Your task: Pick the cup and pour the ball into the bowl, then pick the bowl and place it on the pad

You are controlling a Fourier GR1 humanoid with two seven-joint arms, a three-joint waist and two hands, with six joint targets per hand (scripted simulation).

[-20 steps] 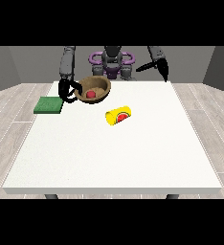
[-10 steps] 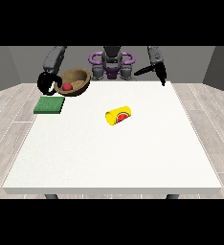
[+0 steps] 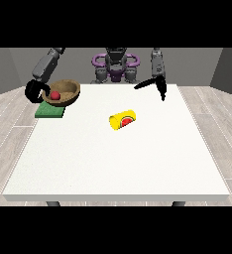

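Right now, from the front view, the brown bowl (image 3: pixel 62 92) sits in my hand at the view's left (image 3: pixel 35 91), whose black fingers curl round the bowl's rim on the side towards the table's edge. Inside the bowl lies the red ball (image 3: pixel 54 95), resting near that same side. The bowl hangs tilted a little over the green pad (image 3: pixel 49 111), which lies flat near the table's left edge; I cannot tell whether the bowl's bottom touches the pad or floats just above it.

Well apart from the bowl, near the middle of the white table (image 3: pixel 118 158), the yellow cup (image 3: pixel 123 120) lies on its side, its open mouth turned towards the view's left and a red and green mark showing on its wall. Nothing shows inside it.

My hand at the view's right (image 3: pixel 157 84) is up in the air over the table's far part, apart from every object; its fingers look straight and spread, one stretched towards the view's left and others pointing down, holding nothing.

Between my two arms, behind the table's far edge, my torso (image 3: pixel 116 67) shows with its purple rings. Nothing stands between the bowl and the pad
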